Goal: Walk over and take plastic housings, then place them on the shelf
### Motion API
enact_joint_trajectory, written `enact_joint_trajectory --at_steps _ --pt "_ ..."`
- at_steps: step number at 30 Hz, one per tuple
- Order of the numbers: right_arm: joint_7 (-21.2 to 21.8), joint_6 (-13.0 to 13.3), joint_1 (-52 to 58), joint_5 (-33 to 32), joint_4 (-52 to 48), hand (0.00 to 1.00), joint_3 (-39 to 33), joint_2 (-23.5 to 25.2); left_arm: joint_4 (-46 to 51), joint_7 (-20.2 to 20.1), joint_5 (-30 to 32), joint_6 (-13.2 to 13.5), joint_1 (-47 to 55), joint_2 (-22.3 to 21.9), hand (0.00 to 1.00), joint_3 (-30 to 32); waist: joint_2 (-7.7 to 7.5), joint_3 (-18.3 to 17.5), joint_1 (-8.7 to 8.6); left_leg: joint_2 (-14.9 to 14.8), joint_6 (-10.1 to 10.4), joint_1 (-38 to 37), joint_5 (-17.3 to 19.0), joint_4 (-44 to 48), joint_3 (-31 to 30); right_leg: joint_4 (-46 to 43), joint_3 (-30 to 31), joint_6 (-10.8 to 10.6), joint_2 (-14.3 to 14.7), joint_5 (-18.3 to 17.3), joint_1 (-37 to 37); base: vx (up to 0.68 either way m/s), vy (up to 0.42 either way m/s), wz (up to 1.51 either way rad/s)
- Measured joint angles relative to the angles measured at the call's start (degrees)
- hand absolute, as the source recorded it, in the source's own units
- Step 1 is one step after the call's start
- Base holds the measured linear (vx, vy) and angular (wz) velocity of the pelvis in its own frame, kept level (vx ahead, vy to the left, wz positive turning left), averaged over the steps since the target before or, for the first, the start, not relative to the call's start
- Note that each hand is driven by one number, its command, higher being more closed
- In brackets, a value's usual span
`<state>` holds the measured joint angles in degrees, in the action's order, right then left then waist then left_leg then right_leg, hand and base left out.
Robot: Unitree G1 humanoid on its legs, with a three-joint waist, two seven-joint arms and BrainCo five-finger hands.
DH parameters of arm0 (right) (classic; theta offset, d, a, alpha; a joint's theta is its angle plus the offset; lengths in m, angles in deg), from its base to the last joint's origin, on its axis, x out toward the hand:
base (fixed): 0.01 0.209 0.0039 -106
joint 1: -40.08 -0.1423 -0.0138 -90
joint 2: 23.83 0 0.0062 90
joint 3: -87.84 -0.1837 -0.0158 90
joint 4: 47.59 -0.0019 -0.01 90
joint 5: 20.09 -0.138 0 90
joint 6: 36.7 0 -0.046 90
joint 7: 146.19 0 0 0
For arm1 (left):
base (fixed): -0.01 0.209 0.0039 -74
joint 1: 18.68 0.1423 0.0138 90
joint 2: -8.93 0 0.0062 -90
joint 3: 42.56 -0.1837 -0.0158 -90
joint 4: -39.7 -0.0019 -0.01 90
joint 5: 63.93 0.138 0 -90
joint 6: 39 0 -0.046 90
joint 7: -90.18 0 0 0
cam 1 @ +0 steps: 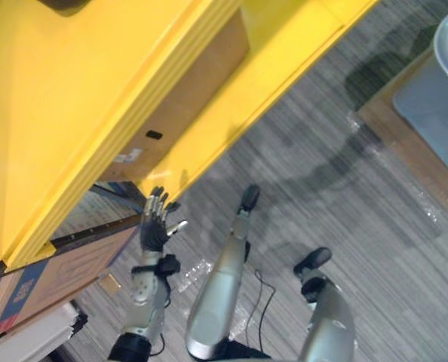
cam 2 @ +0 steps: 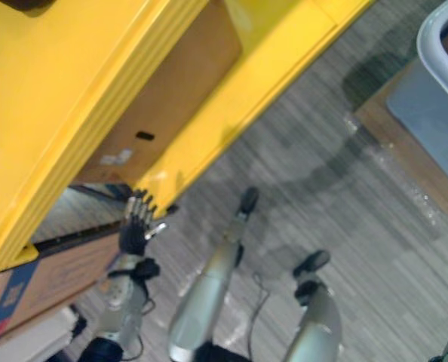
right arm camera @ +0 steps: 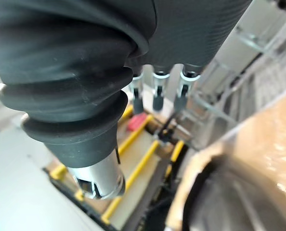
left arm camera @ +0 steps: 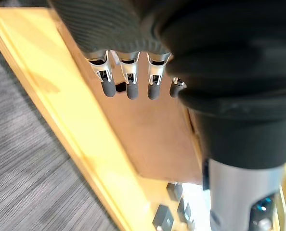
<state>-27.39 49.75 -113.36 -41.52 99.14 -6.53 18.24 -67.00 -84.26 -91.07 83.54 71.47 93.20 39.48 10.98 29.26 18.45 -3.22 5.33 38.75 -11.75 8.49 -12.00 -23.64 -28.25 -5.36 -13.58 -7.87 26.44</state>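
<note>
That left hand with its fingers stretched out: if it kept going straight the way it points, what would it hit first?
Probably the yellow shelf beam, just past the fingertips of the left hand; the cardboard box sits right beside it, and depth is hard to judge.

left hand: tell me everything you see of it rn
The left hand has silver fingers with dark tips and a dark ribbed cover over its back and wrist. The fingers are straight and the thumb juts to one side, so it is open and holds nothing. It stands just below the edge of the yellow shelf, fingertips pointing at that edge and at the brown cardboard box behind. Whether it touches the shelf cannot be told.
</note>
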Motion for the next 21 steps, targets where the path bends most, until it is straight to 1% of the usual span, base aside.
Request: enact_joint_trajectory --at_steps 1,3,4,5,7,9,10,11,12,13,14,15,16,17,18,19,20,21 --pt "0.8 1.6 1.3 0.4 -0.5 0.0 -0.2 0.0 0.3 -0.3 -0.1 0.0 0.8 0.0 0.0 0.8 -0.09 0.1 -0.66 -0.1 0.0 -1.5 0.0 -0.2 0.2 0.8 0.0 0.0 0.6 0.4 -1.8 0.01 -0.059 -0.02" --pt "2.1 3.4 3.1 1.3 -2.4 0.0 -0.5 0.2 0.8 -0.5 -0.1 0.0 1.4 0.1 0.0 1.3 -0.37 0.2 -1.36 -0.2 0.0 -2.7 0.0 -0.6 0.3 1.4 0.0 -0.1 0.7 0.5 -2.8 0.0 -0.024 -0.02" --pt "3.1 4.8 4.6 2.5 -4.2 0.0 -0.8 0.6 1.7 -0.8 -0.1 -0.1 2.3 0.1 0.0 1.9 -0.76 0.5 -2.2 -0.3 0.0 -3.6 0.0 -1.1 0.4 1.6 0.0 -0.1 0.7 0.5 -3.6 0.0 -0.044 -0.08" --pt "4.4 7.5 7.6 4.2 -6.9 0.0 -2.1 1.7 2.8 -1.4 0.0 -0.1 3.4 0.1 0.0 2.9 -1.66 1.0 -3.05 -0.6 0.0 -5.5 0.0 -2.2 1.4 2.1 0.3 -0.1 0.8 0.5 -4.9 0.0 -0.053 -0.12" --pt "6.0 10.6 11.5 5.6 -10.3 0.0 -5.0 4.1 3.2 -1.7 -0.1 -0.2 4.7 0.4 0.0 3.8 -3.06 1.0 -4.02 -0.9 0.1 -7.3 -0.1 -3.2 2.0 2.8 0.9 -0.1 0.9 0.5 -6.1 0.01 -0.048 -0.18" --pt "8.0 15.1 20.2 8.4 -17.2 0.0 -9.4 11.7 4.4 -1.9 0.0 -0.5 7.4 0.5 0.0 7.0 -6.96 0.9 -6.23 -1.5 0.3 -11.2 -0.3 -5.8 3.1 3.7 1.5 -0.3 1.6 0.7 -8.8 0.08 -0.115 -0.17" --pt "8.6 16.2 22.6 9.1 -18.9 0.0 -10.4 13.9 4.4 -1.9 0.1 -0.7 7.9 0.5 0.0 7.6 -7.94 0.8 -6.86 -1.5 0.4 -12.2 -0.3 -6.5 3.2 4.1 1.5 -0.3 1.7 0.7 -9.6 0.11 -0.126 -0.1" --pt "9.4 17.5 27.7 10.4 -22.9 0.0 -12.5 18.0 4.4 -1.9 0.3 -1.5 8.4 0.6 0.0 8.6 -9.81 0.7 -7.87 -1.7 0.5 -14.6 -0.4 -7.9 3.7 4.9 1.6 -0.3 1.7 0.7 -11.5 0.09 -0.082 -0.09" --pt "10.1 19.1 32.4 12.3 -27.3 0.0 -14.7 22.2 4.4 -1.8 0.8 -2.4 8.8 0.6 0.0 9.5 -11.26 0.7 -8.54 -1.9 0.6 -16.9 -0.6 -9.4 4.4 5.7 1.7 -0.3 1.8 0.7 -13.2 0.09 -0.076 -0.14" --pt "10.3 19.7 34.7 13.4 -29.6 0.0 -15.7 24.2 4.4 -1.8 1.1 -2.7 8.9 0.6 0.0 9.7 -11.95 0.7 -8.69 -1.9 0.5 -18.0 -0.6 -10.1 4.8 6.1 1.9 -0.4 1.8 0.6 -14.0 0.1 -0.079 -0.11" --pt "10.6 20.8 39.2 15.8 -33.4 0.0 -16.9 28.4 4.3 -1.7 1.4 -3.3 9.1 0.6 0.0 10.1 -12.95 0.3 -9.48 -1.8 0.5 -20.1 -0.7 -11.2 5.1 6.7 1.9 -0.5 1.9 0.6 -15.7 0.09 -0.075 -0.11" --pt "11.0 21.3 42.8 18.1 -35.8 0.0 -17.0 32.4 3.9 -1.6 2.9 -3.6 9.2 0.6 0.0 10.9 -14.21 -0.8 -9.99 -1.8 0.4 -21.8 -0.7 -12.4 5.8 7.4 2.2 -0.7 1.9 0.6 -16.8 0.08 -0.067 -0.13" --pt "11.1 21.2 44.5 19.2 -36.6 0.0 -17.0 34.4 3.7 -1.6 3.5 -3.9 9.3 0.6 0.0 11.4 -14.93 -1.8 -10.07 -1.7 0.4 -22.2 -0.7 -12.7 6.4 7.6 2.7 -0.7 1.9 0.6 -16.8 0.07 -0.04 -0.21" --pt "11.1 21.2 47.4 20.3 -37.4 0.0 -17.0 37.8 2.8 -1.6 4.3 -4.4 9.1 0.7 0.0 11.9 -16.01 -3.4 -10.43 -1.5 0.3 -23.0 -0.6 -13.0 7.3 8.2 3.1 -0.9 1.9 0.6 -17.6 0.08 -0.027 -0.16" --pt "11.2 21.2 49.9 20.4 -38.1 0.0 -17.0 40.5 1.7 -1.5 5.5 -4.8 8.9 0.7 0.0 12.3 -16.77 -4.3 -11.25 -1.3 -0.1 -24.3 -0.3 -13.0 8.0 8.8 3.1 -1.1 1.7 0.5 -19.1 0.08 -0.023 -0.09" --pt "11.3 21.2 51.0 20.3 -38.5 0.0 -17.2 41.7 1.3 -1.5 5.8 -4.9 9.0 0.7 0.0 12.4 -17.07 -4.9 -11.57 -1.1 -0.4 -24.9 -0.1 -13.0 8.3 9.2 3.1 -1.2 1.6 0.5 -19.8 0.05 -0.022 -0.05" --pt "11.4 21.2 53.3 20.2 -38.7 0.0 -17.9 43.5 0.4 -1.6 7.0 -5.1 9.0 0.7 0.0 12.5 -17.6 -6.4 -12.05 -1.1 -0.7 -25.8 0.5 -13.0 9.2 9.9 3.3 -1.4 1.6 0.6 -20.8 0.02 -0.015 -0.1" --pt "11.5 21.2 54.4 20.2 -38.7 0.0 -18.3 44.1 0.0 -1.7 7.5 -5.2 9.0 0.7 0.0 12.5 -17.74 -7.4 -12.1 -1.1 -0.8 -26.1 0.8 -13.0 9.5 10.3 3.5 -1.5 1.7 0.7 -21.1 0.02 -0.016 -0.16"
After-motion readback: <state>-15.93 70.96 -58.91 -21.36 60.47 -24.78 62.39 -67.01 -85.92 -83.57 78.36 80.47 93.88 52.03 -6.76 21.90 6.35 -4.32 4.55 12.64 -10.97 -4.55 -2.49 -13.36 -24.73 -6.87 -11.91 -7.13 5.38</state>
